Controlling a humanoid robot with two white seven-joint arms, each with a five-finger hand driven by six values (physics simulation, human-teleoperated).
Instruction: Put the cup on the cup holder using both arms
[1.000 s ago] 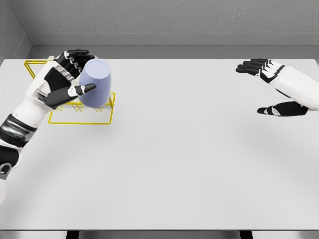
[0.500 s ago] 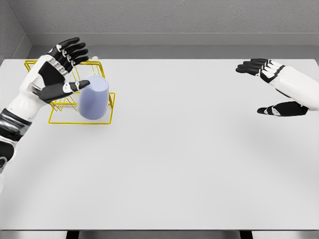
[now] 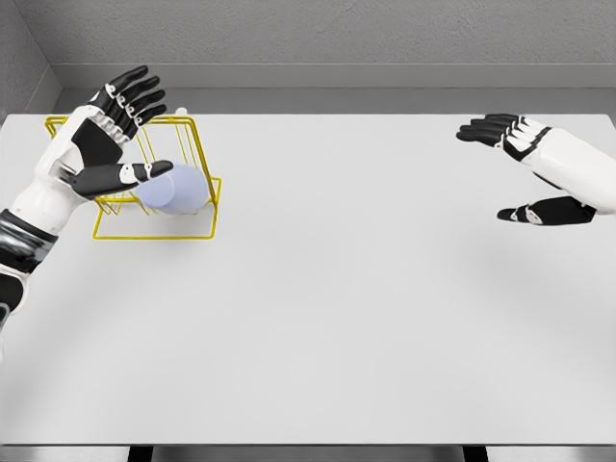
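Since the earlier frames, the left hand has released the cup and drawn back toward the far-left corner, fingers now spread and holding nothing, the thumb just beside the cup. The cup has dropped and tipped; it lies low inside the yellow wire cup holder at the left of the white surface, apparently on its side rather than upright. The right hand is unchanged, open and empty, well apart at the far right. Judged from this view, the placement is essentially done; only the retreat of the left arm remains, though the cup's seating looks imperfect.
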